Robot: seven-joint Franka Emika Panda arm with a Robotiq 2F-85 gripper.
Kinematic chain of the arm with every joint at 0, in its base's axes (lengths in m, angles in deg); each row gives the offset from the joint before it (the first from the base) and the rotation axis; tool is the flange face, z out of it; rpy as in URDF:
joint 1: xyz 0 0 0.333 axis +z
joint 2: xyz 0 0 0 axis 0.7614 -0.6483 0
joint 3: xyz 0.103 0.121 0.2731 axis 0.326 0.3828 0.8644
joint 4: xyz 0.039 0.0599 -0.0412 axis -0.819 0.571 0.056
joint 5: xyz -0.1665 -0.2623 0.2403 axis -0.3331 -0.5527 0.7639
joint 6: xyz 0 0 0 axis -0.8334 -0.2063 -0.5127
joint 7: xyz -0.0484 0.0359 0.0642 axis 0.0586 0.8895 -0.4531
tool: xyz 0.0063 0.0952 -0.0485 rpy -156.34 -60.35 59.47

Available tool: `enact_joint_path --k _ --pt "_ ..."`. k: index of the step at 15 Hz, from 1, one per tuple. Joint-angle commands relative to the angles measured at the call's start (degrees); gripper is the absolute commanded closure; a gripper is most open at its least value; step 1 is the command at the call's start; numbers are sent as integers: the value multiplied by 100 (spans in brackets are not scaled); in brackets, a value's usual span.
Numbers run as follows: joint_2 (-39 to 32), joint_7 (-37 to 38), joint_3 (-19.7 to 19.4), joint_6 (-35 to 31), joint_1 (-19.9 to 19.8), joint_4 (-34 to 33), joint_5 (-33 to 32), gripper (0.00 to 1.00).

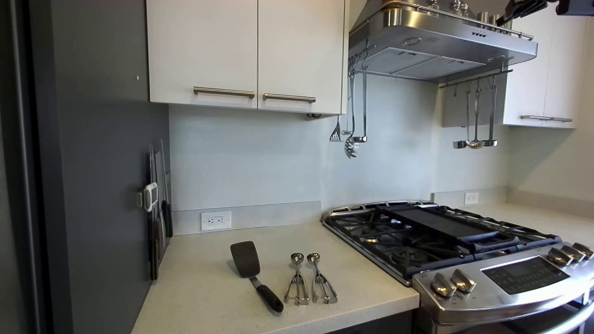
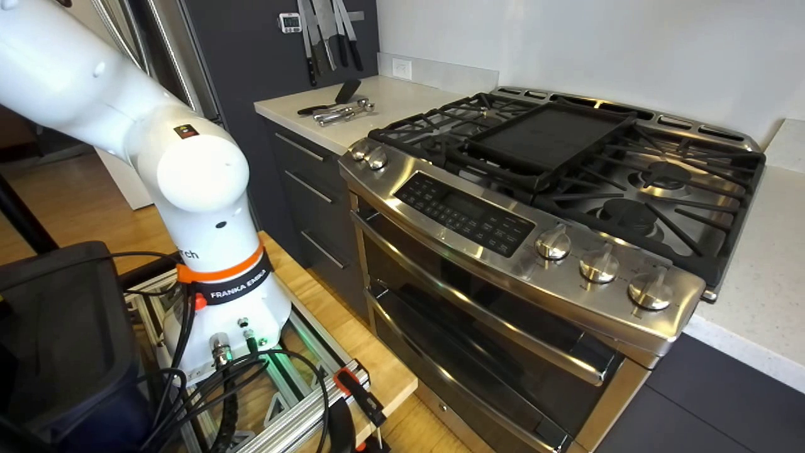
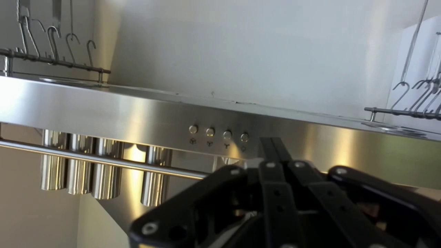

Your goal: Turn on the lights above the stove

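Running along the wall point(image 1: 250, 157) on both sides of the gas range point(image 2: 528, 270), the pale worktop point(image 1: 195, 278) carries a black turner point(image 1: 255, 281), blade toward the wall, lying beside two metal scoops point(image 1: 297, 276), with an outlet point(image 1: 216, 221) set in the low backsplash point(image 1: 264, 214) behind them. A dark griddle point(image 2: 547, 135) lies across the middle of the range, and on its front a black control panel point(image 2: 465, 214) sits between two metal knobs point(image 2: 377, 157) and three more. Knives point(image 2: 325, 28) and a small timer point(image 2: 290, 22) are mounted on a dark grey panel point(image 2: 251, 75), and white wall cabinets point(image 1: 202, 51) with bar handles point(image 1: 224, 92) flank the stainless range hood point(image 1: 441, 27). Ladles point(image 1: 492, 111) hang from rails point(image 3: 82, 67) under the hood, and a round recessed light point(image 1: 411, 41) is set in its underside. Four buttons point(image 3: 210, 131) sit in a row on its front face. In the wrist view the hood appears upside down, metal cylinders point(image 3: 107, 168) standing behind its guard rail point(image 3: 131, 164). The pincer point(image 3: 275, 143) has its fingertips together, near the end button on the right of that view; whether they touch the hood I cannot tell. In an exterior view the white Panda arm point(image 2: 195, 170) rises from a metal frame point(image 2: 339, 321) beside a dark storage bin point(image 2: 63, 302), over a wood floor point(image 2: 63, 182).
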Motion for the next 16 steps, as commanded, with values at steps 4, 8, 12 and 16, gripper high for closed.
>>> enact_joint_path --k 4,8,12,16 --pt "197 55 44 285 -46 134 -28 100" --pt "-48 203 84 -120 -139 79 -80 100" --pt "-354 405 149 -700 -230 -1 -91 100" --pt "-633 571 228 -1086 -335 -68 -147 100"
